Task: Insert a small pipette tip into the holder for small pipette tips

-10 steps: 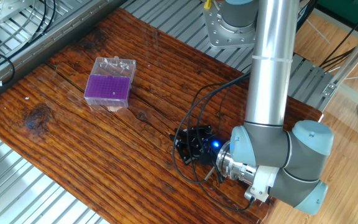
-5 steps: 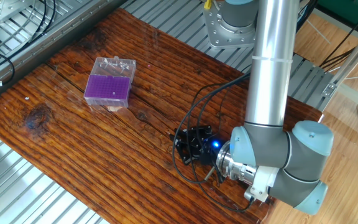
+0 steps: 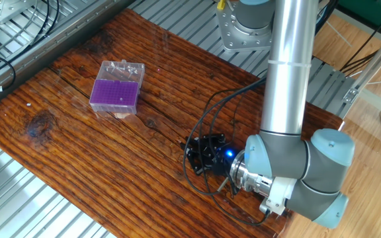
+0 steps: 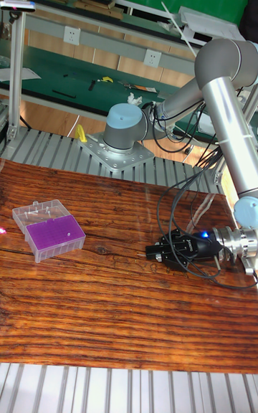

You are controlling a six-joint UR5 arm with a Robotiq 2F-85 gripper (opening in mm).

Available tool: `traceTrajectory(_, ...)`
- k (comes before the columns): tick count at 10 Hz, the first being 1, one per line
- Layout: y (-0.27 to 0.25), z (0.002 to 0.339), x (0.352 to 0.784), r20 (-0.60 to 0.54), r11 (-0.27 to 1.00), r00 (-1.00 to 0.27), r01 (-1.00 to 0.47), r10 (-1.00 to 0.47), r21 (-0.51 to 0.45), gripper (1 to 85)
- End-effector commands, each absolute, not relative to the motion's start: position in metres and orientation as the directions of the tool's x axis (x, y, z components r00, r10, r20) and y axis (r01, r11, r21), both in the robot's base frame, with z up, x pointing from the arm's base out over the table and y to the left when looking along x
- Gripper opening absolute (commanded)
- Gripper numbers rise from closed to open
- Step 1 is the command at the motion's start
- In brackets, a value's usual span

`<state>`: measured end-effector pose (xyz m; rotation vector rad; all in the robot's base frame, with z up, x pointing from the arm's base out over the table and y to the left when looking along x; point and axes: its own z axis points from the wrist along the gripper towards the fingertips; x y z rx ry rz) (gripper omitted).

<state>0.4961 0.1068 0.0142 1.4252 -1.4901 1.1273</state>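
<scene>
The holder for small pipette tips is a clear box with a purple, finely holed top plate. It stands on the left part of the wooden table, its clear lid folded open behind it. My black gripper lies low over the table's right part, pointing left toward the holder and well apart from it. A blue light glows at its wrist. The fingers are too dark and small to tell whether they are open or shut. Small pipette tips show in the open lid, and one on the purple plate.
The arm's base is bolted to the slatted metal frame behind the table. Black cables loop over the wood beside the gripper. The table's front edge borders more metal slats.
</scene>
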Motion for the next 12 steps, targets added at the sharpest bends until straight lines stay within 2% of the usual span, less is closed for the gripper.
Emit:
traceTrajectory(1,0.1062,0.0127,0.4929,0.945,-0.004,-0.077,-0.997,-0.318,-0.083,23.7)
traceTrajectory(3,0.1065,0.0120,0.4921,0.943,0.002,-0.085,-0.996,-0.321,-0.089,15.7)
traceTrajectory(6,0.1065,0.0122,0.4923,0.943,0.003,-0.091,-0.995,-0.321,-0.095,12.3)
traceTrajectory(9,0.1054,0.0160,0.4922,0.941,-0.002,-0.097,-0.995,-0.325,-0.104,1.0)
traceTrajectory(12,0.1027,0.0173,0.4909,0.921,-0.002,-0.086,-0.996,-0.379,-0.094,1.0)
